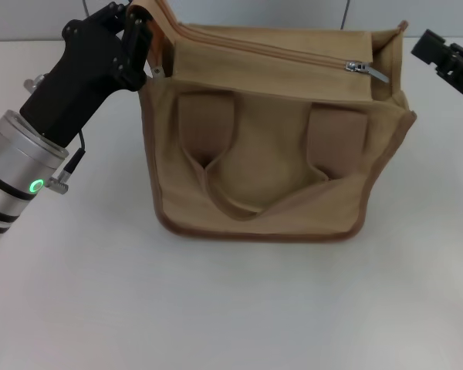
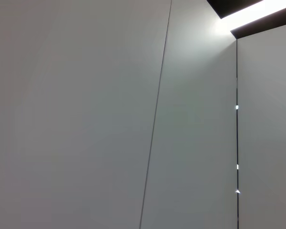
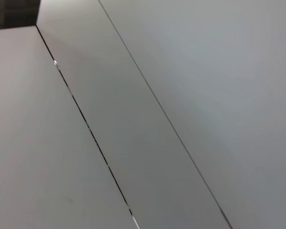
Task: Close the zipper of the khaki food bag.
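Observation:
The khaki food bag (image 1: 270,173) stands upright in the middle of the white table, its two brown front patches and drooping handle strap (image 1: 255,204) facing me. The zipper (image 1: 278,50) runs along the top panel. Its silver slider (image 1: 358,67) sits near the bag's right end, with the pull tab lying to the right. My left gripper (image 1: 143,35) is shut on the left end of the zipper strip. My right gripper (image 1: 426,46) hangs just right of the bag's top right corner, apart from it. Both wrist views show wall panels, the left one also a bright ceiling light.
The white table (image 1: 231,308) extends in front of and beside the bag. A grey panelled wall (image 1: 293,11) stands behind it. My left arm (image 1: 31,162) reaches in from the lower left.

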Available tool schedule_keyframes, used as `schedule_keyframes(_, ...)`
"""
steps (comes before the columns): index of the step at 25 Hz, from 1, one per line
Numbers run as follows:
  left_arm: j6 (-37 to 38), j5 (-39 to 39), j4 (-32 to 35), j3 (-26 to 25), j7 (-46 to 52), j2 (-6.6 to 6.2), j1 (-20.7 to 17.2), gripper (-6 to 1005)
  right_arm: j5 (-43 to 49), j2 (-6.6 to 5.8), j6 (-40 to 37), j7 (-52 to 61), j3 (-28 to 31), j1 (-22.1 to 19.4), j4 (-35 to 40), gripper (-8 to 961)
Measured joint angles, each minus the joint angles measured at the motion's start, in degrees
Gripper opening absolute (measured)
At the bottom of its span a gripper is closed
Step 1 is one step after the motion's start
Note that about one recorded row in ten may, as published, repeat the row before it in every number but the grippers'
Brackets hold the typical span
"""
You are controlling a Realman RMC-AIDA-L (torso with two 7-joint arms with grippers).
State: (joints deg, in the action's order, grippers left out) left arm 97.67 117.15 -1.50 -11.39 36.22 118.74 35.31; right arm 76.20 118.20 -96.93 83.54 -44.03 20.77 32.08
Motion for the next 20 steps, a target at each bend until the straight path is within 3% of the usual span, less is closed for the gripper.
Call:
schedule_keyframes(10, -4.66, 0.29, -0.06, -0.17, 0.94, 0.02, -3.43, 51, 0.28, 0.65, -1.33, -4.33, 1.48, -1.45, -2.85, 266)
schedule_keyframes(14, -5.13, 0.37, 1.06, 0.15, 1.89, -0.12, -7.09, 51, 0.21, 0.36, -1.43, -8.56, 3.06, -1.69, -6.13, 428)
schedule_keyframes(20, -2.49, 0.18, 4.69, -0.42, 2.06, -0.35, -14.22, 283, 0.02, 0.71, -4.94, -16.12, 9.29, -3.09, -9.46, 665)
